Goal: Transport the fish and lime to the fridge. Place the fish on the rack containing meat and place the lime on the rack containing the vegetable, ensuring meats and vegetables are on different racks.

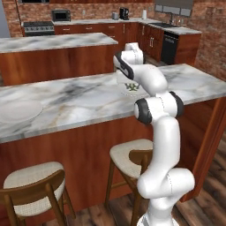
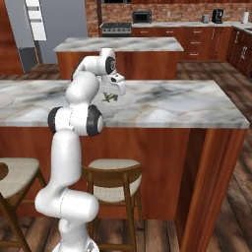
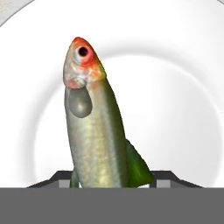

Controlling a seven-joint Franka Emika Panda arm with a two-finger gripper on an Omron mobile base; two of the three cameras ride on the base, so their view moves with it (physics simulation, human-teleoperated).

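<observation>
In the hand view the fish (image 3: 94, 127) rises from between the two dark fingertips (image 3: 59, 178), its tail end cut off behind them and the lower edge, so how much of the body sits between the fingers is hidden. Its orange-red head with a dark eye points toward the top of that view, and the greenish side and a green fin show clearly. Behind it lies a white plate (image 3: 183, 87), whose rim runs out of the picture on most sides.

From the base cameras much is hard to read. In the left base view the arm's own links cover the gripper (image 1: 131, 86); a small greenish shape is visible beneath the wrist, above a pale round plate (image 1: 122, 84) on the marble counter (image 1: 66, 99). In the right base view the gripper (image 2: 111, 96) hangs over the same counter (image 2: 172, 101), and the fish (image 2: 109, 97) is a tiny dark-green smudge at its tips, too small to make out in detail.

The pincer stands wide, its fingertips apart on either side of the fish, not closed on it.

A second pale plate (image 1: 17, 110) sits far along the counter, and two wooden stools (image 1: 132, 159) stand below it.
</observation>
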